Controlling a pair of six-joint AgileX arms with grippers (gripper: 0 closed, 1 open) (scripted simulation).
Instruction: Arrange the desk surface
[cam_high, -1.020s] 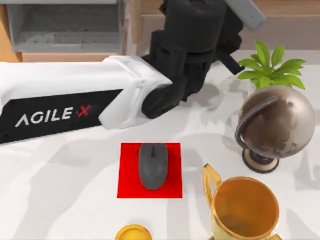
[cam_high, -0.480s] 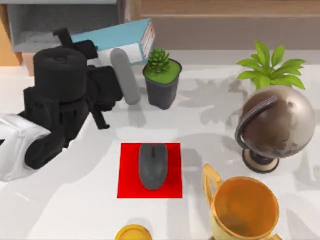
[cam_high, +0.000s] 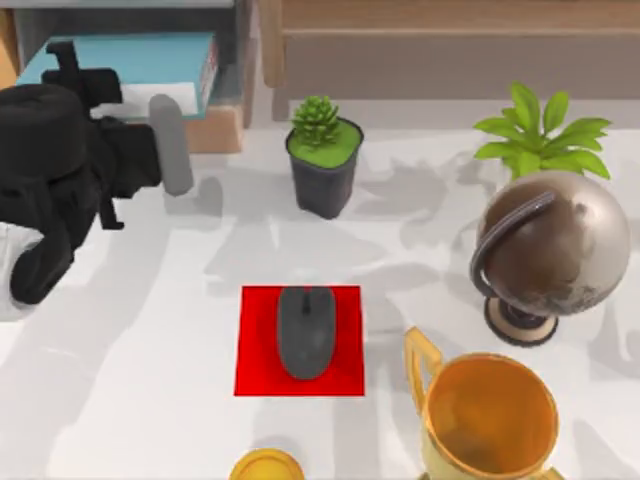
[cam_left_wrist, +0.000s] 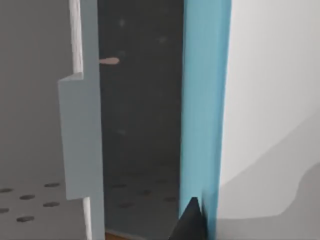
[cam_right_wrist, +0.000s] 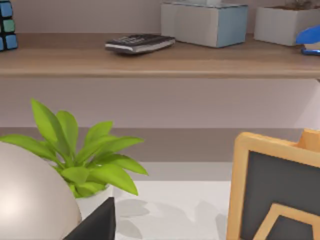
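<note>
The desk surface (cam_high: 150, 330) is a broad white marbled top. My left gripper (cam_high: 125, 95) is at its back left corner, shut on a light blue book (cam_high: 130, 58). The book lies flat at the mouth of a grey file holder (cam_high: 232, 60). In the left wrist view the book's blue edge (cam_left_wrist: 205, 100) runs up from a dark fingertip (cam_left_wrist: 192, 222), with the holder's grey wall (cam_left_wrist: 80, 140) beside it. A dark part of my right gripper (cam_right_wrist: 95, 225) shows near the globe (cam_right_wrist: 30, 200).
A black mouse (cam_high: 305, 330) lies on a red mat (cam_high: 255, 375) at the centre. A potted succulent (cam_high: 322, 165) stands behind it. At the right are a leafy plant (cam_high: 540, 135), the globe (cam_high: 550, 255) and a gold trophy (cam_high: 490, 420). A yellow disc (cam_high: 265, 467) sits at the front edge.
My left arm has swung left across the back of the desk, carrying the blue book from beside the succulent to the grey holder. The succulent is now uncovered.
</note>
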